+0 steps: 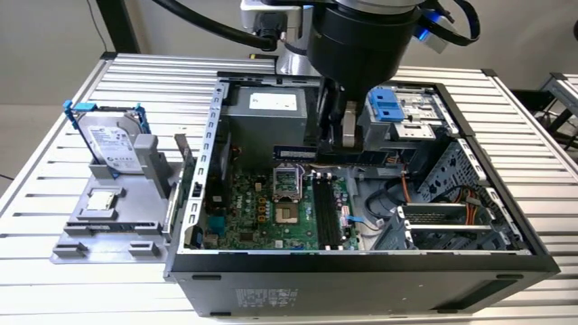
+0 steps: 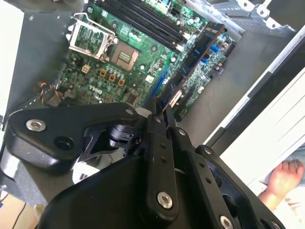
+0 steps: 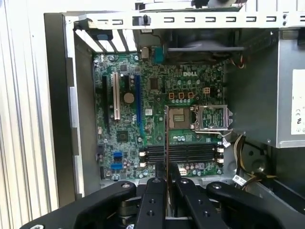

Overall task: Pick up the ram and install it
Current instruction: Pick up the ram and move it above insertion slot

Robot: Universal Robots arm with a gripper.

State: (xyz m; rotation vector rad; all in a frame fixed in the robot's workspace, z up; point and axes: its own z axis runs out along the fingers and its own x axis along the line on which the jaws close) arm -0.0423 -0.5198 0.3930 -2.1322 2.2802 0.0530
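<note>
While the claw hung inside the open case, its two black fingers were closed flat on the ram, pinching the stick by one long edge. In the second wrist view the ram ran away from the fingertips as a long dark board with a brownish edge. It was held in the air above the motherboard and touched nothing but the claw. In the first wrist view the claw held the ram edge-on, so it showed as a thin dark line. That line crossed the black slots and passed just beside the open socket.

The slots ran one way and the ram lay across them, not lined up with any of them and not seated. In the exterior view the ram stuck out to the exterior view's left of the claw, over the far part of the motherboard and near the grey power supply.

Outside the case, to the exterior view's left, the hard drive stood upright in a grey holder on the slatted tabletop. The small square chip lay in front of it on the same holder. A person's hand showed at the edge of the second wrist view, well apart from the claw.
</note>
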